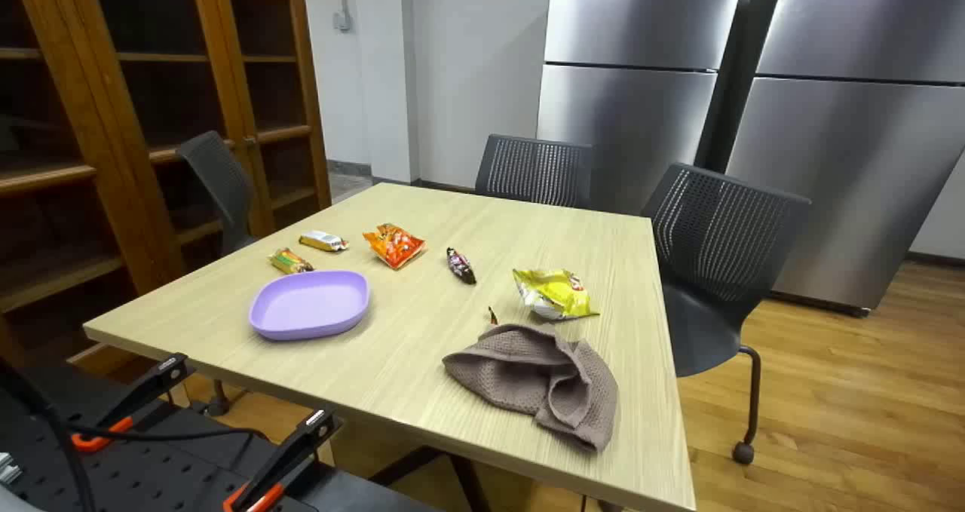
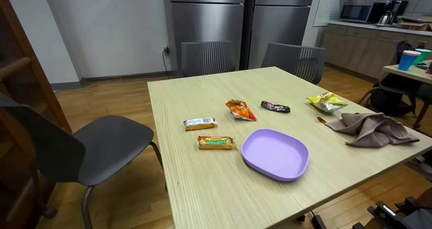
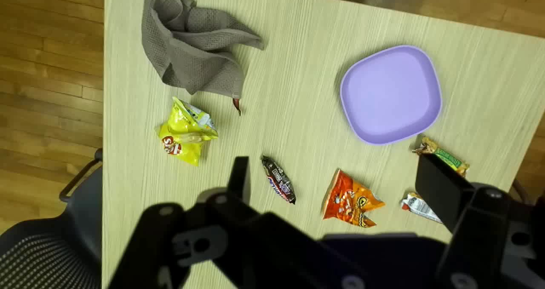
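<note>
steel refrigerators (image 1: 629, 112) stood beyond a wood-grain table (image 1: 403, 361). above it the gripper (image 3: 334, 180) hung released, jaws spread wide. a dark-wrapped candy bar (image 3: 279, 180) and orange snack bag (image 3: 350, 200) lay below, framed between the jaws in the wrist view, near a lavender plate (image 3: 391, 95).

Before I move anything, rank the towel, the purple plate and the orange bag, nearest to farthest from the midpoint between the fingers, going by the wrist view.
1. Orange bag: shows between the open fingers.
2. Purple plate: past the fingers, upper right of the picture.
3. Towel: crumpled in the upper left, farthest off.
</note>
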You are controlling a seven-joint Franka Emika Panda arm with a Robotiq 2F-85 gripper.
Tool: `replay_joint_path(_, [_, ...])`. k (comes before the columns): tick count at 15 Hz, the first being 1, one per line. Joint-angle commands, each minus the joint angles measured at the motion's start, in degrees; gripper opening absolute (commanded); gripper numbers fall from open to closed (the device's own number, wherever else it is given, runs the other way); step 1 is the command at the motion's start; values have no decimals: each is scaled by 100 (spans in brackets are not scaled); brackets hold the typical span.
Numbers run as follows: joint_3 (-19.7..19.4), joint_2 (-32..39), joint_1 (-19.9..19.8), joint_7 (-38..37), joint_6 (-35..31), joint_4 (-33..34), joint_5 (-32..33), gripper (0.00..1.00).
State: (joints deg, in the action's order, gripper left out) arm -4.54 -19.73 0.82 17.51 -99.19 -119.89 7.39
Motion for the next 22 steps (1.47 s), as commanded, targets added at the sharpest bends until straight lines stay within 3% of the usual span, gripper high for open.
replay_joint_path(1, [24,8,-27,7,9,11,-9,100])
replay_joint_path(13, [128,756,108,124,-128,433,-53,100])
replay_joint_path(22, [583,1398,318,-417,-354,709,-211,100])
